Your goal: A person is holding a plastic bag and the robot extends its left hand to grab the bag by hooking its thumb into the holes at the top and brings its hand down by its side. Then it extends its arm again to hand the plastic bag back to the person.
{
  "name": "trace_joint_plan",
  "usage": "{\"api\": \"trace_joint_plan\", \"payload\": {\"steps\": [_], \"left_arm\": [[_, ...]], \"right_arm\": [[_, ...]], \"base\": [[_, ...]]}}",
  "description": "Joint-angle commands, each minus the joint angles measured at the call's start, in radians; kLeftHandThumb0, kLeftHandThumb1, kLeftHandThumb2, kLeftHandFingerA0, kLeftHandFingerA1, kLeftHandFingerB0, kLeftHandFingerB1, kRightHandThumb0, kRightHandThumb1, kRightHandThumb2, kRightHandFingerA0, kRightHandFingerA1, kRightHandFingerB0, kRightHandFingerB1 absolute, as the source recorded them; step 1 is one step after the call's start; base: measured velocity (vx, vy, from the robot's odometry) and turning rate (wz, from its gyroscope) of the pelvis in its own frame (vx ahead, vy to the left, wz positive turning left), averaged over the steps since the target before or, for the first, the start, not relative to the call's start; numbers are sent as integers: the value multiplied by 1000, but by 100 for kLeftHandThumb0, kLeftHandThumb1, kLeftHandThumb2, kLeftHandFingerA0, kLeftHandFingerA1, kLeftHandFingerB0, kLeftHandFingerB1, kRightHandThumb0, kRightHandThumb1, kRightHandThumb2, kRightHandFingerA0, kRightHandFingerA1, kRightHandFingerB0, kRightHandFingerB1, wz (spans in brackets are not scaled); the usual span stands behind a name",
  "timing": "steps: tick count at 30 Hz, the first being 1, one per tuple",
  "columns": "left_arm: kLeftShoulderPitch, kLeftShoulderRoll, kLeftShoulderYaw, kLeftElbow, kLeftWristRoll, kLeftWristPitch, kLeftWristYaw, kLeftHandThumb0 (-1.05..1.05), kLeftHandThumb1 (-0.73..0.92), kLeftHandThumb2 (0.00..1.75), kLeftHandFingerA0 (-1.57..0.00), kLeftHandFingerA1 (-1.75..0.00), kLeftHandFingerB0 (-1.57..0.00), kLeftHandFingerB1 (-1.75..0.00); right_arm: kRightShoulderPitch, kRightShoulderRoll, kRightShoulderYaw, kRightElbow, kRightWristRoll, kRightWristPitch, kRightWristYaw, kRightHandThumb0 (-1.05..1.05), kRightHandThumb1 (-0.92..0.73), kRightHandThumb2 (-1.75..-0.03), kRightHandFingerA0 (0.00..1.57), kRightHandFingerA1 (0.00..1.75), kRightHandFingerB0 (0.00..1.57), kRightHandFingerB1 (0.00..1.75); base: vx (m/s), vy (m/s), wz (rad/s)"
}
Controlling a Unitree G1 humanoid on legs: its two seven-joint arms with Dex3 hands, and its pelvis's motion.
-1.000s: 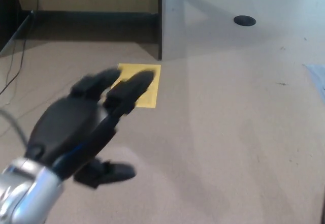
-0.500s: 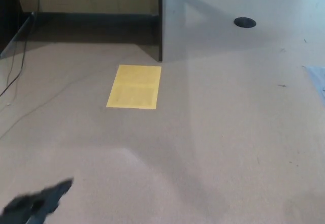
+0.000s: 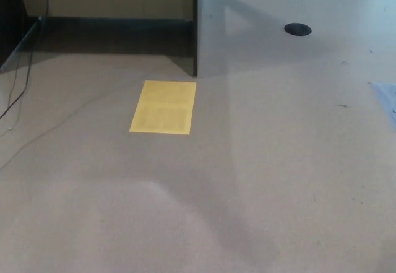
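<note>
Neither hand of the robot shows, so the fingers cannot be judged. A yellow sheet (image 3: 163, 107) lies on the floor (image 3: 278, 161), with a dark round disc (image 3: 297, 29) farther back to the right.

Matt yellow paper sheet (image 3: 163, 107) on a smooth, matt beige floor (image 3: 278, 161).

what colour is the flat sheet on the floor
Yellow; the flat rectangular sheet shows in the head view.

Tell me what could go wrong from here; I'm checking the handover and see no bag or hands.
Neither hand nor any bag or person shows, so a reach would start blind. The black cable trailing across the floor at left could snag a low left arm. The yellow sheet lying flat on the floor might slip underfoot.
</note>
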Motion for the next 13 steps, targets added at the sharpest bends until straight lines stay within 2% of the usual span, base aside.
{"api": "trace_joint_plan", "payload": {"steps": [1,4,7,8,9,10,11,13], "left_arm": [[-29,38,-3,223,-22,-230,264,-28,26,82,-1,-50,0,-49],[-84,31,-6,289,-29,-235,294,-28,27,83,0,-49,0,-49],[-127,43,-4,331,-52,-255,278,-26,28,83,0,-50,0,-49],[-134,47,-6,343,-55,-265,277,-49,35,62,-10,-39,-6,-25],[-143,54,-8,358,-57,-277,281,-50,36,62,-10,-38,-8,-28],[-151,60,-7,367,-61,-285,283,-50,36,62,-10,-38,-8,-28],[-145,59,-8,382,-74,-302,273,-26,28,83,-1,-50,0,-48],[-143,57,-11,402,-88,-319,264,-26,29,83,-1,-50,0,-48]], "right_arm": [[-9,-26,-27,28,32,21,18,-31,-68,-61,79,56,63,44],[-35,-31,-48,30,46,30,16,-30,-66,-60,82,62,66,46],[-49,-28,-54,37,43,21,9,-30,-67,-60,80,57,66,46],[-51,-29,-56,38,43,15,11,-31,-66,-60,81,56,67,47],[-56,-24,-55,39,39,19,8,-32,-66,-60,83,70,68,46],[-65,-16,-52,39,34,30,1,-32,-66,-60,83,70,68,46],[-56,-15,-55,41,38,37,9,-33,-66,-60,83,68,67,45],[-48,-18,-55,43,39,30,15,-32,-67,-60,78,54,66,45]], "base": [[0,0,0],[0,0,0],[0,0,0],[0,0,0],[0,0,0],[0,0,0],[0,0,0],[0,0,0]]}}
